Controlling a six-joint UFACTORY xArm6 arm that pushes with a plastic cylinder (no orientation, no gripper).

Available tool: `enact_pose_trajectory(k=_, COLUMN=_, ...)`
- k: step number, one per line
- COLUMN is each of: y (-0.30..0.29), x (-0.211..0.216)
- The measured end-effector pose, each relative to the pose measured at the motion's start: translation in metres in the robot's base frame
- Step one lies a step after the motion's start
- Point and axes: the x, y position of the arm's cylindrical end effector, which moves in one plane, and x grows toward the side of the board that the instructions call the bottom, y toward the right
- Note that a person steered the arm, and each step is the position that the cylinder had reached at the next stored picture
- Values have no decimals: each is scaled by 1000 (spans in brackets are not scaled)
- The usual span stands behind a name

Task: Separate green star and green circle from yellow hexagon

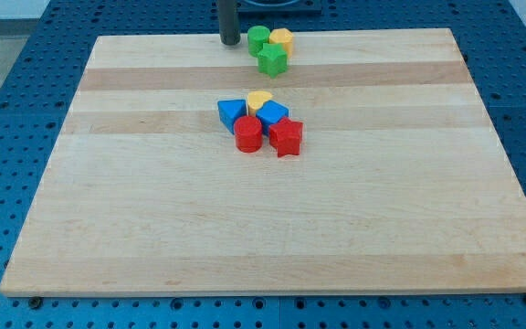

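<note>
The green circle [258, 39], the yellow hexagon [282, 40] and the green star [272, 61] sit touching in a tight cluster near the view's top edge of the wooden board [153, 228]. The circle is at the left, the hexagon at the right, the star just below them. My tip [230, 43] stands on the board just left of the green circle, a small gap apart.
A second cluster lies below, near the board's middle: a blue triangle [231, 112], a yellow heart [259, 99], a blue block [273, 115], a red cylinder [248, 134] and a red star [287, 137]. A blue pegboard surface [26, 91] surrounds the board.
</note>
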Motion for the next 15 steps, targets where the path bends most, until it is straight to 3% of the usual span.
enact_pose_trajectory(k=7, y=121, x=7)
enact_pose_trajectory(k=15, y=114, x=73)
